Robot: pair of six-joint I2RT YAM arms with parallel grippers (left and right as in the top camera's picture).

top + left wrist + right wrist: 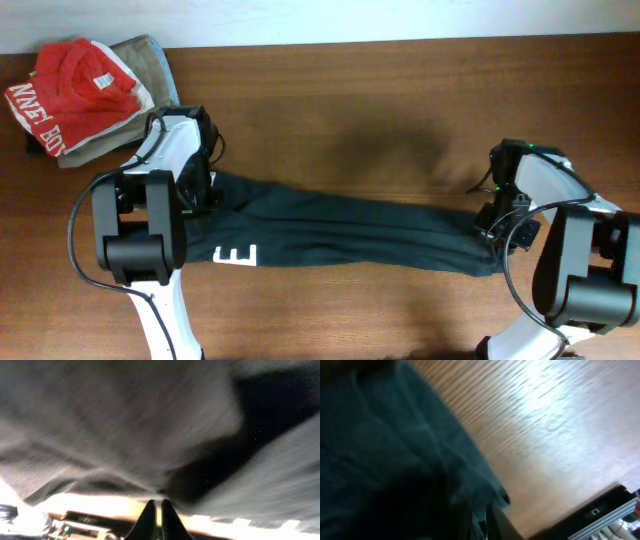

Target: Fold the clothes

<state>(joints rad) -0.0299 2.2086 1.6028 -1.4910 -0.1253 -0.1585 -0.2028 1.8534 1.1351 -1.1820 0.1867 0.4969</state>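
one t-shirt [380, 235] | left tool [156, 504] pinching it | right tool [492, 232] blurred, cannot tell grip

wooden table [400, 80], dark T-shirt [380, 235], khaki garment [152, 55]

A robotics lab bench, to judge by the wood-grain tabletop [400, 90] where a white-and-black left arm [150, 230] and right arm [575, 255] trailing black cables [71, 235] flank a dark T-shirt [350, 235], with a red shirt [70, 90] and khaki garment [150, 55] piled at its far left corner.
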